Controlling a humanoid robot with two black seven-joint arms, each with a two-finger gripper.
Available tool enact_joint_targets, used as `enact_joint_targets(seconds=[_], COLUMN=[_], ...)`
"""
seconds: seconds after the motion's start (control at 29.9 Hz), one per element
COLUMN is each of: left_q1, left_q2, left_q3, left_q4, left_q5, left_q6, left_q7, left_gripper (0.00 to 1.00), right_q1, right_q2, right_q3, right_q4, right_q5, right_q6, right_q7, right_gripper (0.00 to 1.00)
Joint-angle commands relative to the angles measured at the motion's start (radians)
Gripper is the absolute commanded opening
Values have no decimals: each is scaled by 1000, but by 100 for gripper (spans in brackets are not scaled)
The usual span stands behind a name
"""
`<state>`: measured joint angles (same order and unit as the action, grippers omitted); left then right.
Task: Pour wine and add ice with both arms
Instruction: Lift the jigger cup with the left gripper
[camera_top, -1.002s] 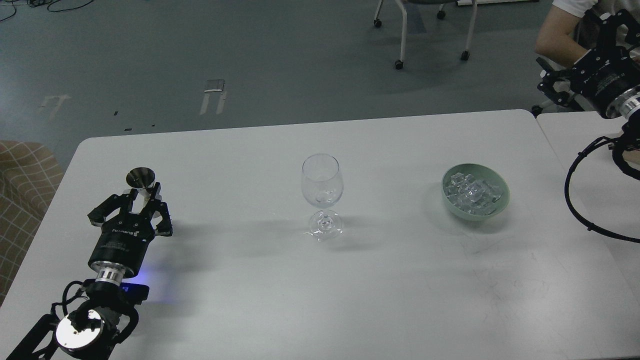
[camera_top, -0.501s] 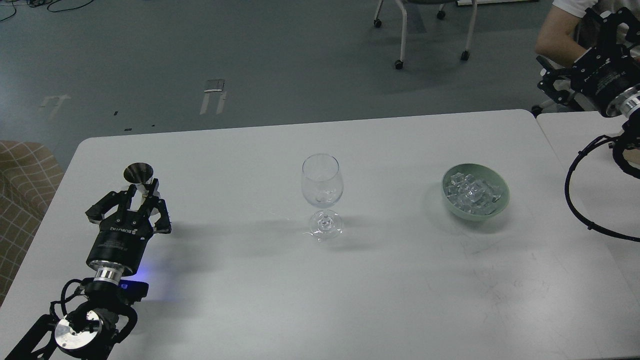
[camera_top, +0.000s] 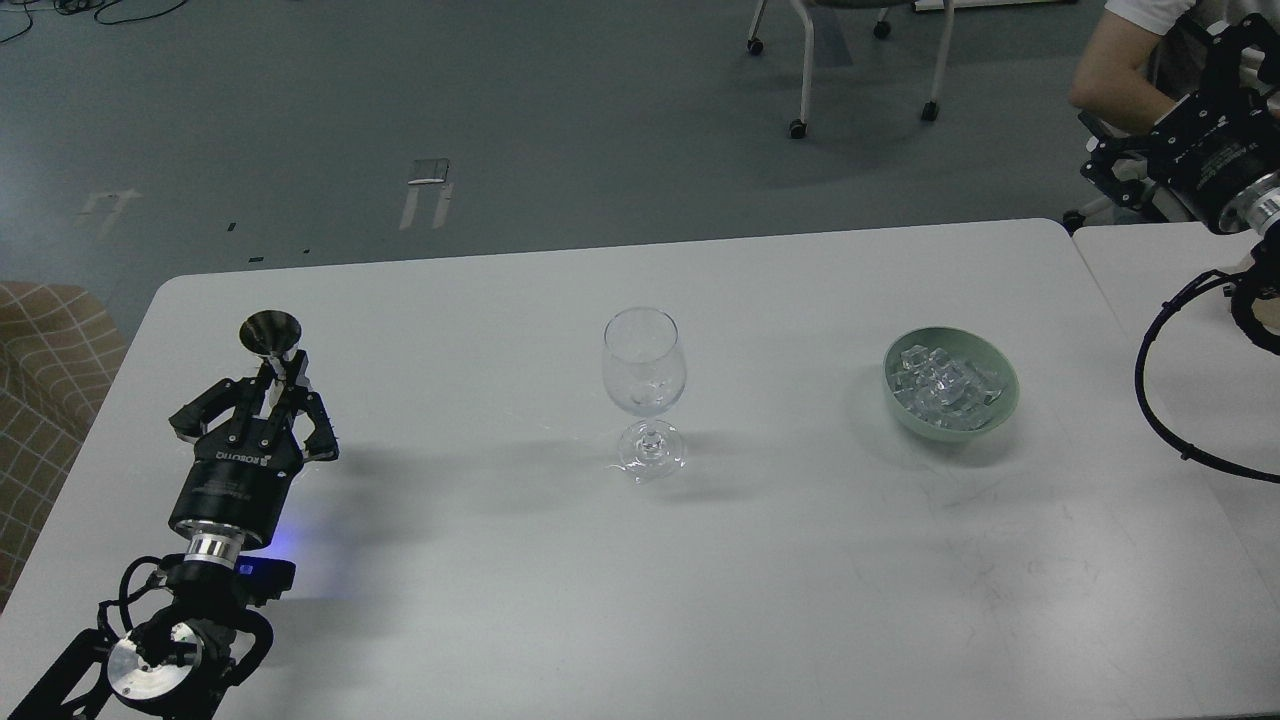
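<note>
A small cone-shaped metal cup (camera_top: 270, 332) stands out at the far left of the white table (camera_top: 500, 560), and my left gripper (camera_top: 283, 372) is shut on its lower part. The wine is hidden; I see no liquid in the cup's dark mouth. An empty stemmed wine glass (camera_top: 644, 370) stands upright at the table's middle. To its right, a pale green bowl (camera_top: 1005, 400) holds a heap of clear ice (camera_top: 945, 385) cubes. My right gripper (camera_top: 1115, 165) hangs beyond the table's far right corner, dark and open.
A second white table (camera_top: 1150, 260) butts against the right side, with my right arm's cable loop (camera_top: 1145, 400) over it. A person's arm (camera_top: 1110, 70) is close behind my right gripper. Chair legs (camera_top: 800, 70) stand on the floor beyond; a plaid seat (camera_top: 50, 340) is at left.
My left gripper has moved a little up, carrying the metal cup with it. The right gripper has not moved. Glass and bowl have not moved.
</note>
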<state>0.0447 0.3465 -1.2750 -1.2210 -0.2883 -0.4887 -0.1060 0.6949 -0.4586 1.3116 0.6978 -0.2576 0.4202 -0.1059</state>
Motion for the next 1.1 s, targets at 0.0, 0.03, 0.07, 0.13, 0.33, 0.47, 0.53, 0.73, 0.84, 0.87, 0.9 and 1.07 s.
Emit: enact_joint_targets(seconds=[0.0, 0.03, 0.07, 0.13, 0.33, 0.47, 0.53, 0.73, 0.84, 0.87, 0.9, 1.07], left_q1=[0, 0, 0, 0, 23, 29, 27, -11, -35, -40, -42, -80], left_q2=[2, 2, 2, 2, 26, 34, 34, 34, 29, 26, 26, 16], left_q3=[0, 0, 0, 0, 13, 19, 19, 16, 14, 16, 14, 23], left_q4=[-2, -3, -3, -6, -80, -156, -167, -216, -224, -233, -241, -282], left_q5=[1, 5, 8, 9, 14, 17, 21, 113, 113, 113, 113, 117], left_q6=[0, 0, 0, 0, 5, 59, 70, 206, 249, 259, 262, 309], left_q7=[-3, -3, -3, -4, 3, 9, 11, 28, 43, 45, 45, 49], left_gripper=[0, 0, 0, 0, 0, 0, 0, 0, 0, 0, 0, 0], right_q1=[0, 0, 0, 0, 0, 0, 0, 0, 0, -2, -2, -3], right_q2=[0, -2, -2, -3, -3, -3, -3, -3, -3, -3, -3, -5], right_q3=[0, 0, 0, 0, 0, 0, 0, 0, 0, 0, 0, 0], right_q4=[-3, -3, -3, -3, -3, -3, -3, -3, -3, -3, -3, -9], right_q5=[0, 0, 0, 0, 0, 0, 0, 1, 1, 0, 1, 0], right_q6=[0, 0, 0, 0, 0, 0, 0, 0, 0, 0, 0, 2], right_q7=[0, 0, 0, 0, 0, 0, 0, 0, 0, 2, 2, 2], right_gripper=[100, 100, 100, 100, 100, 100, 100, 100, 100, 100, 100, 100])
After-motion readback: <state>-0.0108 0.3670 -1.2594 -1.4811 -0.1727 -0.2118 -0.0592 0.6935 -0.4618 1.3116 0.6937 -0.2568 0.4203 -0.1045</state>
